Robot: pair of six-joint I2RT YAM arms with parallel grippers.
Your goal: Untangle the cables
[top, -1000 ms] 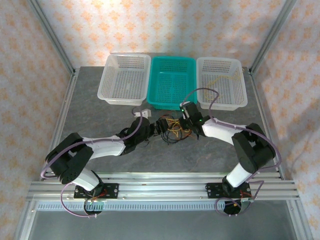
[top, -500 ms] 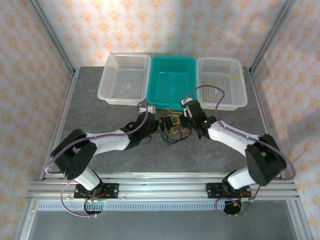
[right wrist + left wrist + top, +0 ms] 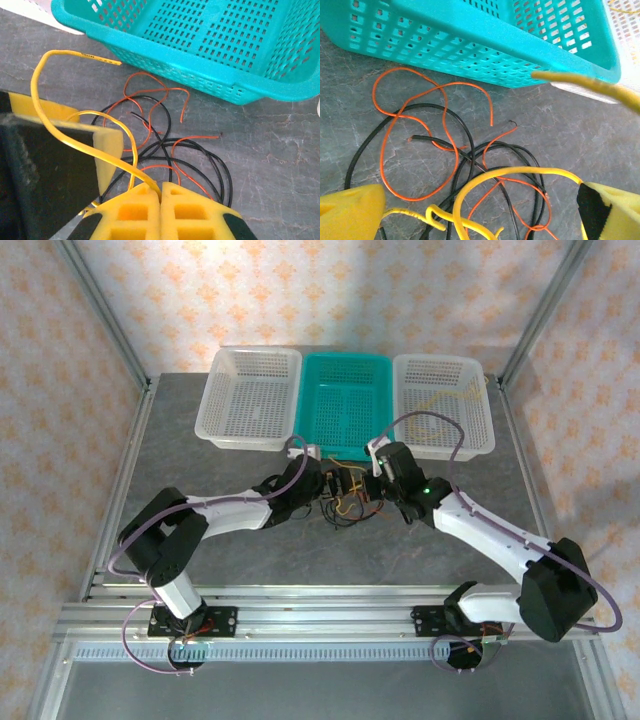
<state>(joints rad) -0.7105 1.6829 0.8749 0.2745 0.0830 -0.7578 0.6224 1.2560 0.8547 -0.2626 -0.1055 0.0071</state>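
The cables [image 3: 347, 498] lie tangled on the grey table just in front of the teal basket. In the left wrist view a yellow cable [image 3: 485, 176] loops over black cables [image 3: 466, 150] and a thin orange cable [image 3: 395, 120]. My left gripper [image 3: 480, 215] hangs over this tangle, open, with the yellow loop between its wide-apart fingers. My right gripper [image 3: 161, 192] is shut on the yellow cable [image 3: 47, 97], which arches up and away from the fingertips. In the top view the left gripper [image 3: 322, 485] and the right gripper [image 3: 372, 485] face each other across the tangle.
Three baskets stand in a row at the back: a white basket [image 3: 212, 405], the teal basket [image 3: 303, 410] and a white basket [image 3: 487, 410] holding a yellow wire [image 3: 440, 400]. The teal basket's wall [image 3: 470, 45] is close behind the tangle.
The right gripper has moved up. The right gripper has closed on the yellow cable. The left gripper has opened wider.
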